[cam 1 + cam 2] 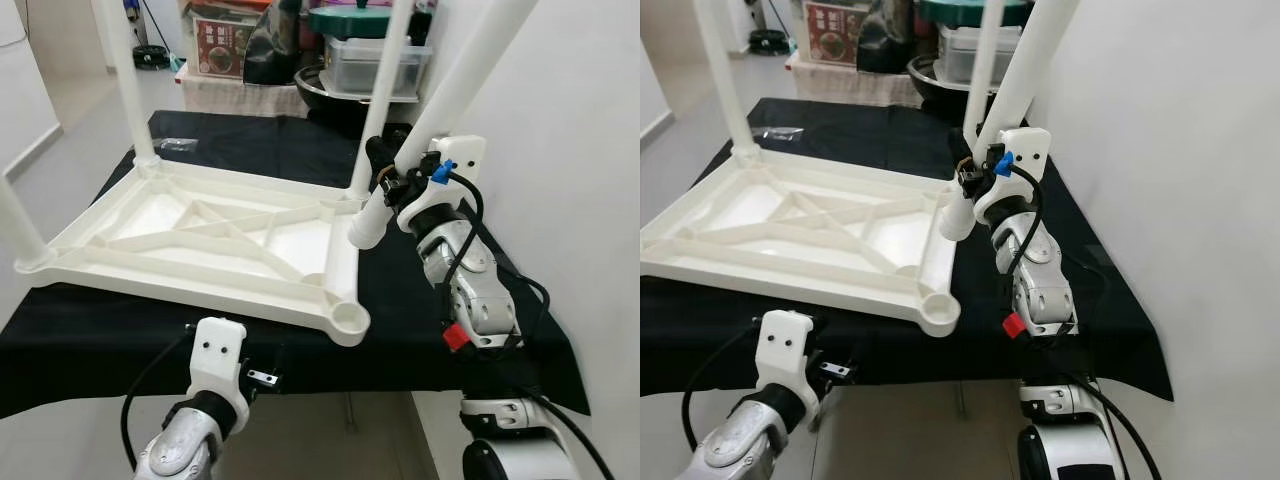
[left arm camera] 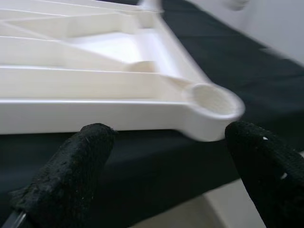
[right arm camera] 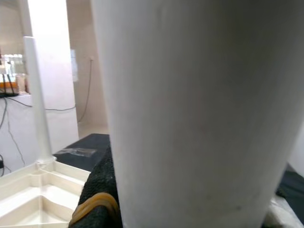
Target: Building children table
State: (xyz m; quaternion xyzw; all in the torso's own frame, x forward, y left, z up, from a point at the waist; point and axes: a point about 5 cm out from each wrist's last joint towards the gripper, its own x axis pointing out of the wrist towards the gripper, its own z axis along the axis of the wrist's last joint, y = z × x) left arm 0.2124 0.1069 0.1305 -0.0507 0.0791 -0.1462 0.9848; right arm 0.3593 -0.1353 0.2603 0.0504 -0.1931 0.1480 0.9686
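A white plastic children's table top [image 1: 215, 240] lies upside down on a black cloth, with three white legs [image 1: 128, 80] standing up from its corners. The near right corner socket [image 1: 347, 318] holds no leg. My right gripper [image 1: 392, 178] is shut on a fourth white leg [image 1: 450, 90], held tilted above the table's right edge, its lower end [image 1: 364, 230] just above the rim. My left gripper [image 2: 166, 166] is open, low at the cloth's front edge, its black fingers [image 2: 71, 171] facing the empty socket [image 2: 211, 102].
The black cloth [image 1: 420, 330] covers a low surface that ends just in front of me. A small clear bag [image 1: 180, 145] lies at its far left. Boxes, a pot and containers [image 1: 365, 55] are stacked behind. A white wall [image 1: 580, 150] stands close on the right.
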